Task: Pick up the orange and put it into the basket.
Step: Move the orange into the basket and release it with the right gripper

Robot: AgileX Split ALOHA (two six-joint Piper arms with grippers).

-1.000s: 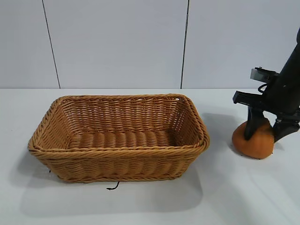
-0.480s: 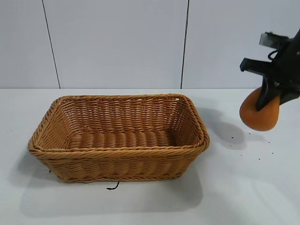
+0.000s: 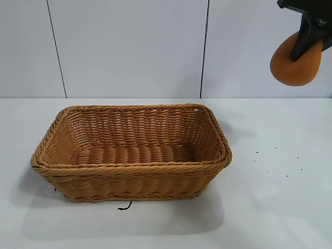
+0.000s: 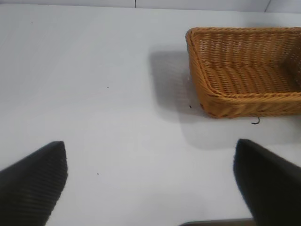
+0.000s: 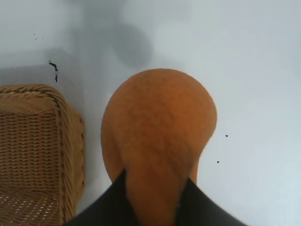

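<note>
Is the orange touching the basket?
Apart. The exterior view shows the orange held high in the right end effector, well above and to the right of the basket, with bare wall and table between them.

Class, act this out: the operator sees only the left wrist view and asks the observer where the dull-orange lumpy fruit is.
Operator: I see only the tan woven wicker basket. Where's the fruit?
Observer: The dull-orange lumpy fruit hangs high above the white table, right of the basket.
Operator: Is it held?
Observer: Yes, the right gripper is clamped on it.
Operator: Anything inside the basket?
Observer: No, its woven floor shows bare.
</note>
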